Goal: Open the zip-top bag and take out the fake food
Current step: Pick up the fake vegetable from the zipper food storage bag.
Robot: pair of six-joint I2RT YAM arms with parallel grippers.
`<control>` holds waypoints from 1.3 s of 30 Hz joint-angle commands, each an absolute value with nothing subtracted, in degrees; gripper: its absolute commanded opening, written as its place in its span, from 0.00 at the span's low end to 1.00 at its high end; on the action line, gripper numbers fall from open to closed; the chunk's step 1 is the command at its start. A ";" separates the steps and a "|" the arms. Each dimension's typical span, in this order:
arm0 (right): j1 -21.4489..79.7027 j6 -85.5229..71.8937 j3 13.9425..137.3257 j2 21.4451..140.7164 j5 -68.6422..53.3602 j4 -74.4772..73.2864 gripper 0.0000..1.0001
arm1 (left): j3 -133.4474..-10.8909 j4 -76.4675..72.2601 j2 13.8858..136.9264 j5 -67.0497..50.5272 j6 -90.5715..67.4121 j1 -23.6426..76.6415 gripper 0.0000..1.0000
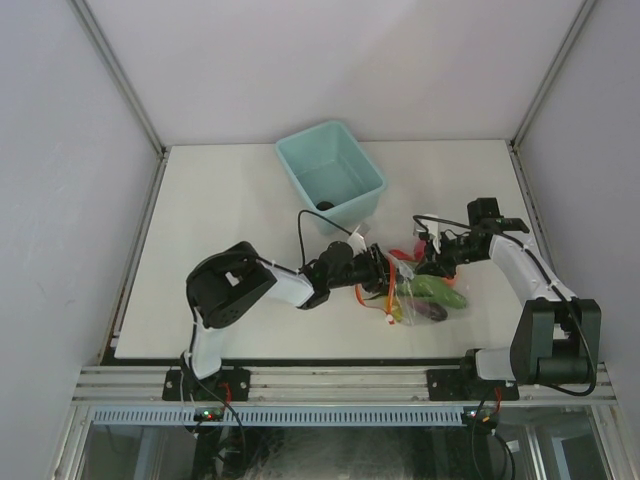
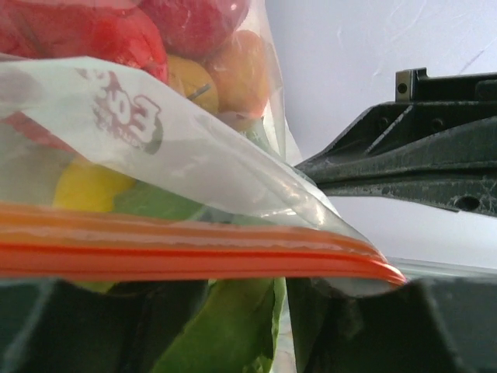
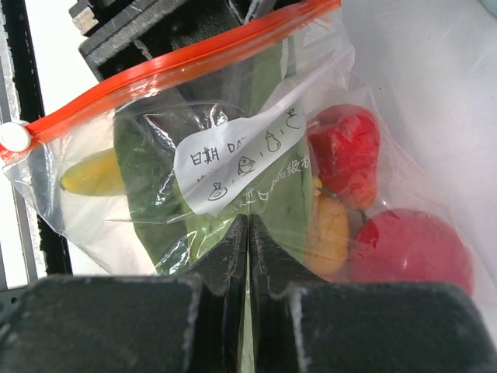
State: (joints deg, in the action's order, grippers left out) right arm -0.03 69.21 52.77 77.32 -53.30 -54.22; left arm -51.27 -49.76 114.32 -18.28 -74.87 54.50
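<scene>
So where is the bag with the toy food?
In the top view the zip-top bag lies right of centre toward the table's front, between the left hand and right hand, nearer than the teal bin.

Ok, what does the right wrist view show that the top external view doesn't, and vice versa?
Clear only in the right wrist: the white slider at the end of the zipper strip, a printed label, and the right gripper shut on the zip-top bag. Only the top external: the whole teal bin, the whole table, and both arms meeting at the bag from either side. Both: the bag itself, with the long green piece inside.
</scene>
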 commanded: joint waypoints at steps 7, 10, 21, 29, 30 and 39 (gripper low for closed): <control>-3.11 65.39 53.20 74.29 -58.78 -52.99 0.19 | -53.98 -50.19 114.97 -18.60 -74.43 53.70 0.02; -6.87 60.06 53.23 73.07 -60.11 -50.72 0.31 | -51.70 -52.09 113.42 -18.52 -73.15 52.96 0.00; -11.62 25.65 53.21 79.59 -47.01 -35.63 0.59 | -47.24 -52.48 107.90 -18.88 -65.10 52.29 0.00; -7.34 20.84 53.17 84.95 -33.36 -30.43 0.67 | -46.02 -49.90 105.82 -19.14 -63.44 52.30 0.00; -6.71 20.37 53.17 85.65 -32.14 -29.95 0.67 | -45.98 -49.78 105.75 -19.20 -63.43 52.29 0.00; -4.10 19.62 52.96 90.30 -24.84 -27.60 0.64 | -42.92 -47.80 103.19 -18.76 -64.77 52.00 0.00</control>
State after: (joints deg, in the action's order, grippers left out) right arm -4.16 21.12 52.77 88.64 -30.37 -30.52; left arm -45.50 -48.14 107.79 -18.39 -65.34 52.47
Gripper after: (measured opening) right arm 0.652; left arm 0.025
